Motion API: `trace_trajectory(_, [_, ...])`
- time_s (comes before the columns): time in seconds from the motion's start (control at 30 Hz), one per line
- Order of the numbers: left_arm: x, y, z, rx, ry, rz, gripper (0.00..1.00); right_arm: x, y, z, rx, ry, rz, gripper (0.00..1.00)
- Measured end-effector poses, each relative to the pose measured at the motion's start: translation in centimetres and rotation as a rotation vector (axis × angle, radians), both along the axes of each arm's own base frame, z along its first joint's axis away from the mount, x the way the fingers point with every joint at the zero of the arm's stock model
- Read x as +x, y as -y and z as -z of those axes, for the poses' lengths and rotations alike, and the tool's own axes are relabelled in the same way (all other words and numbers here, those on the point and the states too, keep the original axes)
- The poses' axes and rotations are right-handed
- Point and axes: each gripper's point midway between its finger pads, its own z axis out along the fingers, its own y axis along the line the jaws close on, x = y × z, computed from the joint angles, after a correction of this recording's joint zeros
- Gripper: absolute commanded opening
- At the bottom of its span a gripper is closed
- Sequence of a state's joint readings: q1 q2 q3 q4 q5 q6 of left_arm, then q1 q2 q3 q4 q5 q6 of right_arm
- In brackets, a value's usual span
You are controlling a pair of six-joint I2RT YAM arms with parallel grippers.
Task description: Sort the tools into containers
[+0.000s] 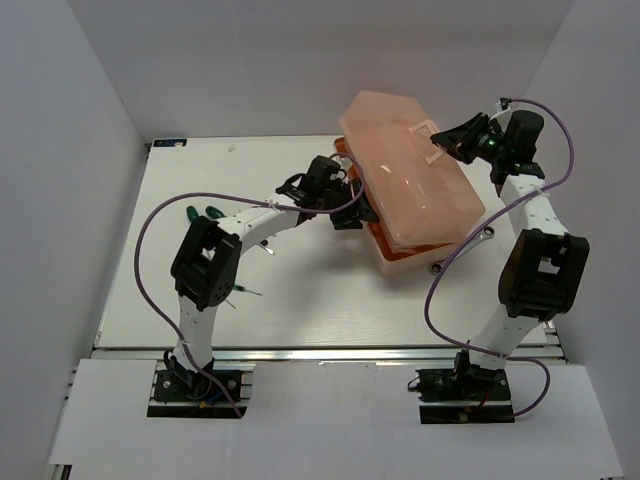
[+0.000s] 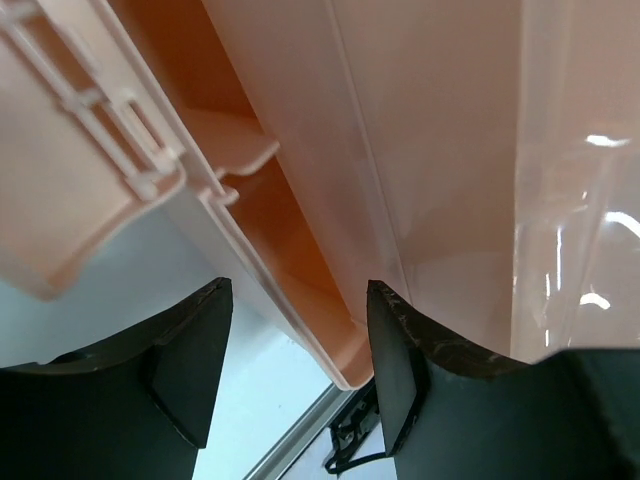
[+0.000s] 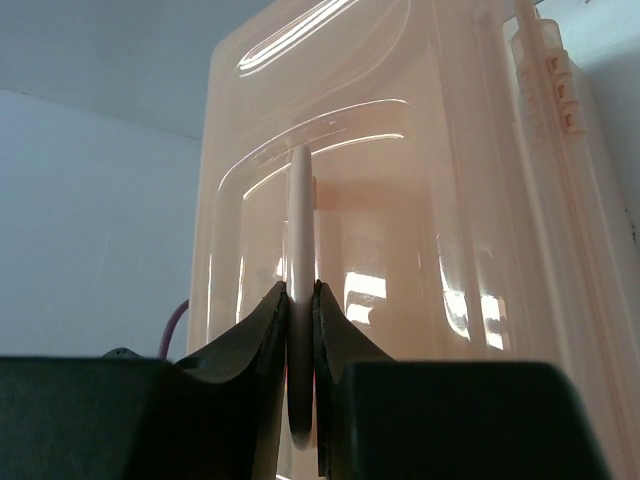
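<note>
The salmon-pink toolbox [image 1: 410, 175] sits right of the table's middle with its lid tilted up over the orange tray [image 1: 397, 256]. The lid hides most of the containers. My right gripper [image 1: 447, 141] [image 3: 300, 290] is shut on the lid handle [image 3: 301, 230]. My left gripper [image 1: 349, 206] [image 2: 297, 290] is open at the box's left side, and the box's rim [image 2: 345, 365] passes between its fingers. Two screwdrivers with green handles [image 1: 190, 212] [image 1: 214, 212] lie at the left, behind the left arm. Another screwdriver [image 1: 241, 292] lies by that arm's elbow.
A silver metal piece [image 1: 438, 267] pokes out at the box's front right corner; I cannot tell what it is. Purple cables [image 1: 150, 225] [image 1: 440, 285] loop off both arms. White walls [image 1: 80, 150] close in the table on three sides.
</note>
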State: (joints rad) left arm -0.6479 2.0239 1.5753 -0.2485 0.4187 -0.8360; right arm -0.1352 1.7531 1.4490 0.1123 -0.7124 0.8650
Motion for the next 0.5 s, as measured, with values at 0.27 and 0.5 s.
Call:
trace_trajectory(0.27, [-0.8, -0.7, 1.2, 0.1, -0.027, -0.019, 0.64, 0.0, 0.0, 0.0, 0.005, -0.003, 0.001, 0.0])
trace_trajectory(0.5, [-0.5, -0.6, 2.0, 0.134, -0.032, -0.034, 0.62, -0.1, -0.2, 0.1, 0.017, -0.013, 0.001, 0.0])
